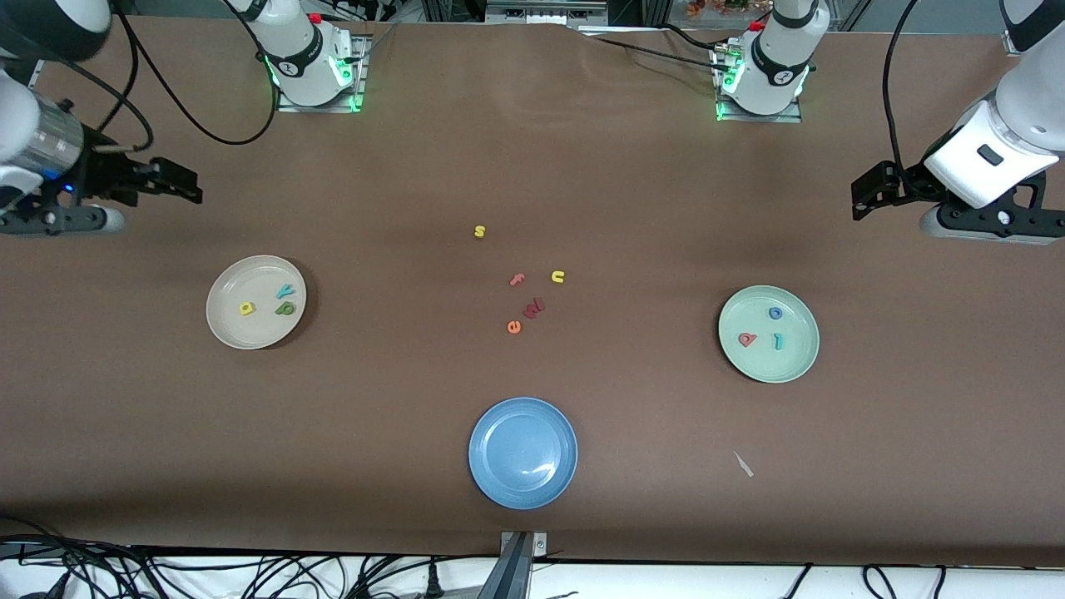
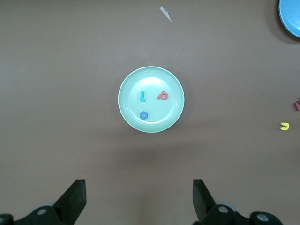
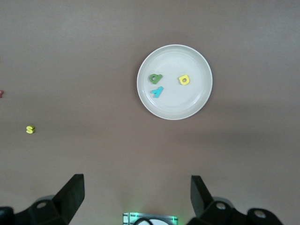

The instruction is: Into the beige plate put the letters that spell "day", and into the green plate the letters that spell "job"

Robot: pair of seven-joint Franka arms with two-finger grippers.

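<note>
The right gripper (image 3: pixel 136 197) hangs above bare brown table (image 3: pixel 70 51), its two dark fingers (image 3: pixel 70 194) spread wide apart with nothing between them. On the table lies the beige plate (image 3: pixel 197 101), round and shallow, well apart from the fingers. Three foam letters rest inside it: a dark green "a" (image 3: pixel 155 78), a teal "y" (image 3: pixel 157 91) just beside and nearly touching it, and a yellow "d" (image 3: pixel 184 80) a little apart from both. Out on the tabletop, well apart from the plate, lies a yellow "s" (image 3: pixel 30 129). A sliver of a reddish piece (image 3: pixel 1 93) shows at the frame's edge, too cut off to identify. A green-lit metal base (image 3: pixel 149 218) shows between the fingers.
</note>
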